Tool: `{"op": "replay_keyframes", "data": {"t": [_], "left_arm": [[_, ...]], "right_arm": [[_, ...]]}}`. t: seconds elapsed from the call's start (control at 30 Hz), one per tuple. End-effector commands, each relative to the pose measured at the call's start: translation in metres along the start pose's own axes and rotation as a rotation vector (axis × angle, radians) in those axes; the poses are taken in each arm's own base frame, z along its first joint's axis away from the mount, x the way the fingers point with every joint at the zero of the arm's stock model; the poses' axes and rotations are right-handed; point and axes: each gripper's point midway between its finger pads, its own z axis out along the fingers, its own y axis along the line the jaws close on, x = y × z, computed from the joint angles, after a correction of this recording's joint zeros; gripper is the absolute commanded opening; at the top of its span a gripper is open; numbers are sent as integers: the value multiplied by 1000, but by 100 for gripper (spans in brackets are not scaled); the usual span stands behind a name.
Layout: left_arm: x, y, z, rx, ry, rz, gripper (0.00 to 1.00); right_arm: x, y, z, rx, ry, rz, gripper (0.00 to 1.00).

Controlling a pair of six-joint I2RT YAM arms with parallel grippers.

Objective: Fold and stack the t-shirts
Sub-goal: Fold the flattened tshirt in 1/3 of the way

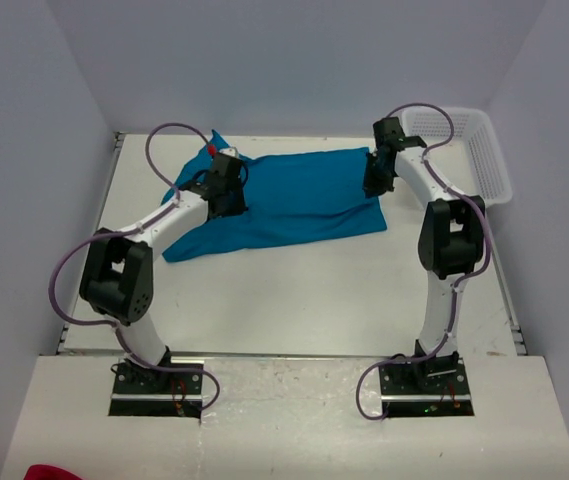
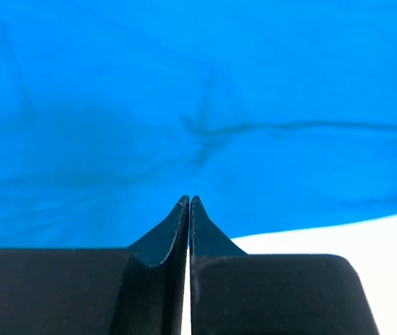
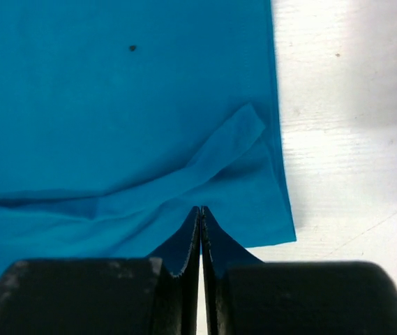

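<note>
One teal-blue t-shirt lies spread across the back of the table, folded over lengthwise, with wrinkles on its left side. My left gripper hovers over the shirt's left part; in the left wrist view its jaws are shut tip to tip above the cloth, near the shirt's front edge, with nothing between them. My right gripper is at the shirt's right end. In the right wrist view it is shut over a small fold by the corner of the shirt, with no cloth pinched.
A white plastic basket stands at the back right corner, just right of the right arm. Bare white table stretches in front of the shirt. A scrap of red shows at the bottom left edge.
</note>
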Motion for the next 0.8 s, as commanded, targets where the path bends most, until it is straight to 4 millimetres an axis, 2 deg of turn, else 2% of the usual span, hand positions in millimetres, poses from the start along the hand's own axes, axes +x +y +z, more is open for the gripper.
{"op": "replay_keyframes", "data": {"t": [0.0,0.1,0.13,0.2,0.23,0.27,0.3,0.33,0.37,0.43,0.5,0.67,0.77], "left_arm": [[-2,-34,-11,131,-28,35,0],[12,-68,-5,280,19,46,0],[13,-82,-4,344,25,48,0],[27,-96,9,367,63,60,0],[21,-104,11,381,52,66,0],[30,-105,24,365,76,74,0],[34,-111,28,368,80,84,0],[28,-117,32,376,71,86,0],[38,-117,44,364,99,87,0],[38,-124,50,368,112,84,0],[47,-124,59,357,136,81,0],[61,-109,70,279,170,84,0],[66,-98,72,230,175,92,0]], "right_arm": [[-6,-8,-5,12,13,21,0],[-5,-2,-7,-20,8,36,0],[3,-2,-4,-27,24,40,0],[-2,3,-11,-54,-17,47,0],[5,3,-10,-62,-4,44,0],[5,2,-11,-60,-10,45,0],[6,0,-12,-53,-8,45,0],[9,-1,-12,-49,-1,40,0],[13,-4,-12,-33,9,37,0],[19,-9,-11,-16,23,35,0],[24,-13,-9,5,38,23,0],[42,-21,2,37,118,11,0],[45,-23,6,43,134,9,0]]}}
